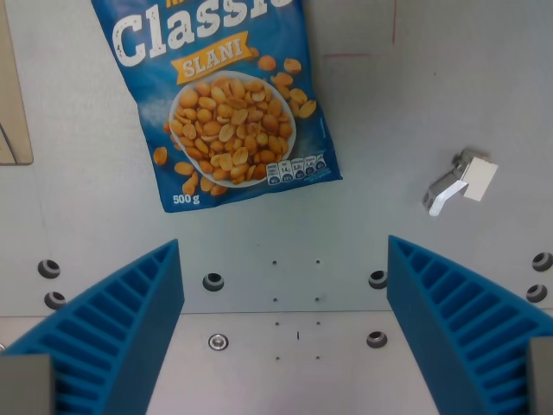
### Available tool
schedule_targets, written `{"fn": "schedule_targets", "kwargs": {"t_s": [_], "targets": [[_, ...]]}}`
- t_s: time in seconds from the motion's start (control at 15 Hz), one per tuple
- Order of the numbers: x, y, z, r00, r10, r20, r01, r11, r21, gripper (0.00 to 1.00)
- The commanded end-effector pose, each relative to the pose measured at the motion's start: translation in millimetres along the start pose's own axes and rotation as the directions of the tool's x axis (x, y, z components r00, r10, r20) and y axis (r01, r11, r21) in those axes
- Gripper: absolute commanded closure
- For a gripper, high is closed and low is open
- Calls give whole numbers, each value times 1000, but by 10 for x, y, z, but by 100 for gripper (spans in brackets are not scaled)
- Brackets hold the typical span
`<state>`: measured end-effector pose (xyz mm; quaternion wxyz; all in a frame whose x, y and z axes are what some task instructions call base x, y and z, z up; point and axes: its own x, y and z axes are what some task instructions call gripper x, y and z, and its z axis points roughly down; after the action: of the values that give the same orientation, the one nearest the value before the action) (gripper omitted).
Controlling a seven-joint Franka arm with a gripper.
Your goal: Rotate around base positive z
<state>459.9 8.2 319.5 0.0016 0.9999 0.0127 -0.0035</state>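
Gripper [285,333] at bottom of frame, jaws spread wide, nothing between them. Blue ribbed fingers [121,333] on both sides, one at the wrist view's left, one at the right, both above bare surface [380,130].

Between the fingers: light grey plate with small holes and a few bolts [213,281] set along a seam line. More bolts near the left and right edges.

Further out, right of centre: small white clip [458,180] with a grey metal tab, lying on the surface, well apart from everything else.

Further still, upper left-centre: bag [216,95] of peanuts, blue, flat on the surface, tilted a bit so its lower edge slopes down to the wrist view's left. Print reads "SLANI" and "500 g", picture of a bowl of peanuts. Top of the bag is cut off by the frame edge. Bag is clear of the gripper, ahead of the left finger, not touching it.

Far left edge: a beige strip [13,95], partly out of frame, can't tell what it is.

Thin red marks on the surface at upper right.
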Motion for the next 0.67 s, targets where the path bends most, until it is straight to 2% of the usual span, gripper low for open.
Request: {"fn": "schedule_targets", "kwargs": {"t_s": [0.07,0.67], "targets": [[-1,0,-16,1000,-13,-4,13,1000,0,0],[-1,0,-16,991,-133,-4,133,991,-1,0]]}}
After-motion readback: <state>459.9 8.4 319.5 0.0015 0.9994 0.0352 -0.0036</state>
